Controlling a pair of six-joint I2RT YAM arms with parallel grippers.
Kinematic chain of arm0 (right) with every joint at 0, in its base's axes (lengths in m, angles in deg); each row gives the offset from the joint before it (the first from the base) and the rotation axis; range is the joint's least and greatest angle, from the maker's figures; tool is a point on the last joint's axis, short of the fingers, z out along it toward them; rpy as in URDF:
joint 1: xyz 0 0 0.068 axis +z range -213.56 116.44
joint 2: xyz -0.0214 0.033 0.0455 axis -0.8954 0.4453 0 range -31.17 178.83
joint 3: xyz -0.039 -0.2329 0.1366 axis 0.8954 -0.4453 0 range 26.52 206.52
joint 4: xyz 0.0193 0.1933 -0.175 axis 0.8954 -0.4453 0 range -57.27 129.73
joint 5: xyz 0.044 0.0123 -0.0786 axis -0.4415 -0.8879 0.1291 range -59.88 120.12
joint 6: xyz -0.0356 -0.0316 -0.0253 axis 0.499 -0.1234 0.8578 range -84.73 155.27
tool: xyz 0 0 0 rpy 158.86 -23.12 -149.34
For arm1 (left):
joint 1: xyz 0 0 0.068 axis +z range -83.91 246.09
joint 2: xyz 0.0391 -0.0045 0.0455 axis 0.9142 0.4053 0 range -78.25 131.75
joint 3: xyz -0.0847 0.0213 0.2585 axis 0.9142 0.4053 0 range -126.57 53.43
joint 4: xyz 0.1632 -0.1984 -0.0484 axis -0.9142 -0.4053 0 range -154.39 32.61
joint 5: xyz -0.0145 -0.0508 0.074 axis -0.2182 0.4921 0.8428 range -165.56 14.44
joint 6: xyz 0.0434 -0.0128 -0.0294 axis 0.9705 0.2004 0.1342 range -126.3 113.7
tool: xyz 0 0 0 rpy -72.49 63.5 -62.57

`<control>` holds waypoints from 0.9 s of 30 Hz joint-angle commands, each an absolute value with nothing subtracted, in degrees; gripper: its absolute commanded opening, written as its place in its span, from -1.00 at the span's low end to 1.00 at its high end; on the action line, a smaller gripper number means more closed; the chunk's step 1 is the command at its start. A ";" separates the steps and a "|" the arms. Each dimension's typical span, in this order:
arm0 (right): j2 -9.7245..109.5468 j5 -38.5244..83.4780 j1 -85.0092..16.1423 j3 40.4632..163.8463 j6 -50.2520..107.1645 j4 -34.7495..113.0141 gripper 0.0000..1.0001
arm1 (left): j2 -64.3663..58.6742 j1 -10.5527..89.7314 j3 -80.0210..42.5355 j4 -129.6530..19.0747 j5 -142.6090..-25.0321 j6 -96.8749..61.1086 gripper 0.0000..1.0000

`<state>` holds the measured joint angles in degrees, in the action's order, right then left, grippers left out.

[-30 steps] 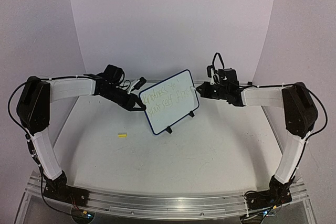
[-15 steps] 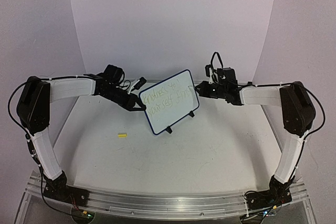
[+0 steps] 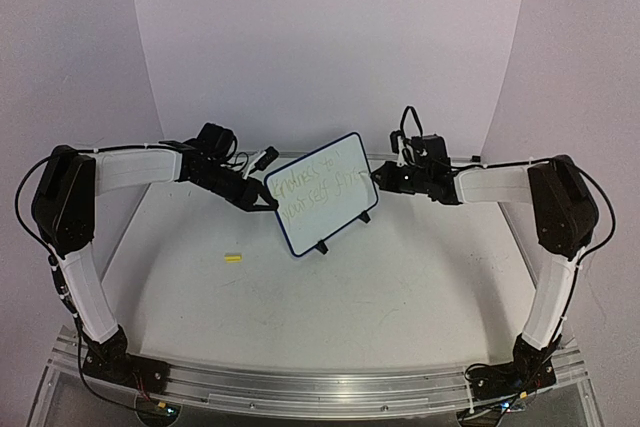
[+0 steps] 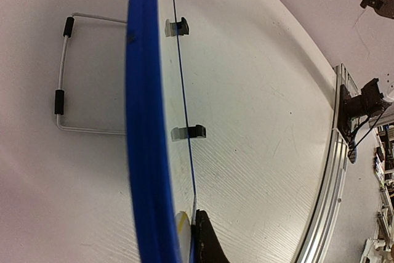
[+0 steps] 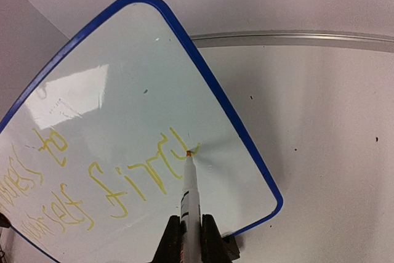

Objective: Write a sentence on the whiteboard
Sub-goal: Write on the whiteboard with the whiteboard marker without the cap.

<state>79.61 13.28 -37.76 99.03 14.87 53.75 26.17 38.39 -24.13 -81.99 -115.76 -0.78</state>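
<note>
The whiteboard [image 3: 325,219], white with a blue rim, stands tilted on the table mid-scene. The sentence [image 3: 318,191] runs across it in two lines of faint yellow-green words. My left gripper [image 3: 268,204] is shut on the board's left edge; in the left wrist view the blue rim [image 4: 144,121] runs edge-on past my gripper [image 4: 194,238]. My right gripper [image 3: 387,176] is shut on a white marker [image 5: 189,189]. Its orange tip touches the board [image 5: 123,60] at the end of the lower line of the sentence [image 5: 132,183]. In the right wrist view the gripper [image 5: 191,233] sits at the bottom edge.
A small yellow marker cap [image 3: 233,258] lies on the table left of the board. The wire stand [image 4: 61,78] and two black clip feet [image 4: 188,132] hold the board up. A metal rail [image 3: 300,382] runs along the near table edge. White walls close the back and sides.
My right arm has shifted slightly left, bringing the marker closer along the board's right end. The left arm and the board have stayed put.
</note>
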 commanded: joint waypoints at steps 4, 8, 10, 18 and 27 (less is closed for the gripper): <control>80.28 14.07 -37.47 97.19 14.35 54.23 -1.00 | 26.69 38.14 -25.85 -82.44 -114.76 -0.08 -1.00; 79.97 15.34 -37.50 97.41 14.34 54.18 -1.00 | 26.69 38.14 -25.85 -82.43 -114.78 -0.11 -1.00; 79.77 16.00 -37.48 97.67 14.29 54.00 -1.00 | 26.69 38.16 -25.85 -82.44 -114.78 -0.13 -1.00; 78.81 17.45 -37.48 98.47 14.17 53.53 -1.00 | 26.49 38.14 -25.85 -82.53 -114.66 -0.04 -1.00; 72.79 20.74 -37.46 93.63 13.59 55.28 -1.00 | 26.34 38.14 -25.85 -82.54 -114.58 -0.02 -1.00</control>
